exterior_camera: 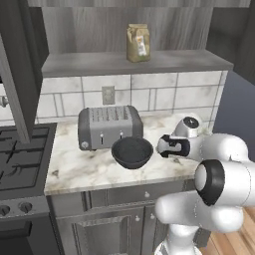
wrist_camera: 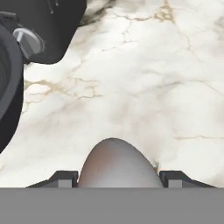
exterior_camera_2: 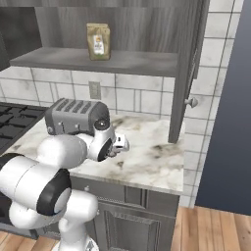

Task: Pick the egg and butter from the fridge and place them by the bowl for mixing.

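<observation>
With my end effector (wrist_camera: 117,177) clamped on the small brownish-grey oval egg (wrist_camera: 116,164), I hold it low over the marble bench (wrist_camera: 144,78), just beside the deep dark bowl (exterior_camera: 132,152), presumably for set-down there.

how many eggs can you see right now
1. The egg sits between the fingertips of the gripper in the hand view, above the marble counter beside the bowl. Any others could be hidden elsewhere.
</observation>
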